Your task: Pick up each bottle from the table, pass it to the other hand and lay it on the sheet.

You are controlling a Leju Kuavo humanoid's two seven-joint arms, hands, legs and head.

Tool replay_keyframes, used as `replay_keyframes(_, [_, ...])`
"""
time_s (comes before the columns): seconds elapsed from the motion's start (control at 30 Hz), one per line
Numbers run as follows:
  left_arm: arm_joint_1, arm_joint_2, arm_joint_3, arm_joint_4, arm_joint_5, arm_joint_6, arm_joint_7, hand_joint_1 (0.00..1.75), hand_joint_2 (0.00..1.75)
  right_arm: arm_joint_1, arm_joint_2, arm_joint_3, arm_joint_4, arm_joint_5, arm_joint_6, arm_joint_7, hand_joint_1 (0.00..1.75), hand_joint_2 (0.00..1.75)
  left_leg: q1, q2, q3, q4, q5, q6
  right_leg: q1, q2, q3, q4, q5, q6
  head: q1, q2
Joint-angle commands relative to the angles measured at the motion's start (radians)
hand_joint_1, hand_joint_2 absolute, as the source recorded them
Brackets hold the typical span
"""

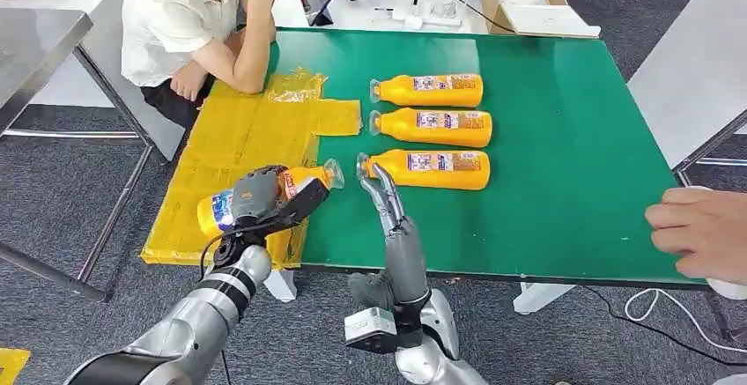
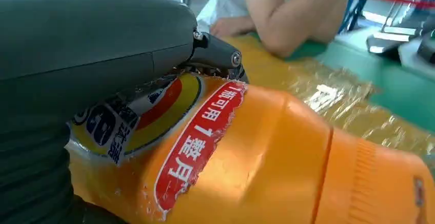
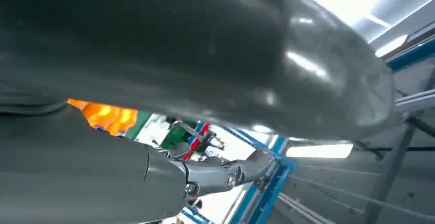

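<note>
In the head view, a green table (image 1: 546,138) is seen over grey carpet, with a yellow sheet (image 1: 238,147) spread across its left part. Three orange bottles (image 1: 436,125) are laid in a row on the green. A seated person (image 1: 189,24) is leaning on the left edge, and another person's hand (image 1: 700,231) is cut off at the right. A fourth bottle (image 1: 299,182) is gripped by the left hand (image 1: 260,198) above the sheet's edge. The right hand (image 1: 380,189) is held empty, fingers extended.

In the left wrist view, the held bottle's label is partly hidden by the thumb (image 2: 102,34).

In the right wrist view, little can be made out behind the grey cover (image 3: 205,44).
</note>
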State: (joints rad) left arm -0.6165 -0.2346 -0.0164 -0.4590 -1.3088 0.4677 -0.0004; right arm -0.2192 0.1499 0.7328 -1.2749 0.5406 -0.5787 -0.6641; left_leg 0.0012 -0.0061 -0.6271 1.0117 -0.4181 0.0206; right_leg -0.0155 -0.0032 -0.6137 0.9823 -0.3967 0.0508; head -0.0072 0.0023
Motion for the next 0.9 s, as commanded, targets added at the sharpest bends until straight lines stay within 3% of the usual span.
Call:
replay_keyframes(0.03, [-0.082, 0.054, -0.056, 0.161, 0.001, -0.027, 0.023, 1.75, 1.75, -0.039, -0.017, 0.038, 0.022, -0.007, 0.002, -0.003, 0.00, 0.00, 0.000, 0.003, 0.004, 0.000, -0.002, -0.001, 0.001, 0.002, 0.003, -0.001, -0.001, -0.002, 0.000, 0.000])
replay_keyframes(0.33, [-0.091, 0.047, -0.104, 0.182, -0.035, -0.181, 0.100, 1.75, 1.75, -0.036, -0.016, 0.026, 0.034, -0.018, 0.009, -0.007, 0.00, 0.00, 0.001, 0.003, 0.009, -0.001, -0.003, -0.002, 0.001, 0.002, 0.009, -0.001, -0.003, -0.003, 0.000, 0.000])
replay_keyframes(0.4, [-0.090, 0.043, -0.110, 0.181, -0.037, -0.201, 0.104, 0.10, 1.75, -0.035, -0.015, 0.021, 0.041, -0.021, 0.010, -0.008, 0.00, 0.00, 0.000, 0.002, 0.006, -0.001, -0.002, -0.001, 0.001, 0.002, 0.005, -0.001, -0.001, -0.002, 0.000, 0.000])
replay_keyframes(0.43, [-0.092, 0.040, -0.115, 0.180, -0.037, -0.221, 0.095, 0.00, 1.75, -0.034, -0.014, 0.017, 0.045, -0.022, 0.009, -0.010, 0.00, 0.00, 0.000, 0.002, 0.004, -0.001, -0.001, -0.001, 0.000, 0.002, 0.004, -0.001, -0.001, -0.001, 0.000, 0.000])
replay_keyframes(0.73, [-0.092, 0.038, -0.113, 0.179, -0.032, -0.227, 0.093, 0.00, 1.75, -0.034, -0.014, 0.016, 0.046, -0.023, 0.009, -0.010, 0.00, 0.00, 0.000, 0.001, 0.006, -0.001, -0.002, -0.001, 0.000, 0.001, 0.006, -0.001, -0.001, -0.002, 0.000, 0.000])
replay_keyframes(0.77, [-0.100, 0.005, 0.066, 0.163, 0.200, -0.374, -0.128, 0.00, 0.00, -0.034, -0.017, 0.015, 0.055, -0.030, 0.006, -0.022, 0.00, 0.00, 0.000, 0.001, 0.005, -0.001, -0.001, -0.001, 0.000, 0.001, 0.004, -0.001, -0.001, -0.001, 0.000, 0.000])
replay_keyframes(0.8, [-0.106, -0.005, 0.103, 0.149, 0.289, -0.429, -0.207, 0.00, 0.00, -0.045, -0.027, 0.039, 0.056, -0.044, -0.005, -0.034, 0.00, 0.00, 0.001, 0.001, 0.006, -0.001, -0.002, -0.001, 0.001, 0.001, 0.006, -0.001, -0.002, -0.002, 0.000, 0.000])
replay_keyframes(0.9, [-0.105, -0.011, 0.086, 0.117, 0.366, -0.468, -0.229, 0.00, 0.00, -0.063, -0.042, 0.073, 0.073, -0.067, -0.039, -0.034, 0.00, 0.00, 0.000, -0.001, 0.004, 0.000, -0.001, -0.001, 0.000, -0.001, 0.004, -0.001, -0.001, -0.001, 0.000, 0.000])
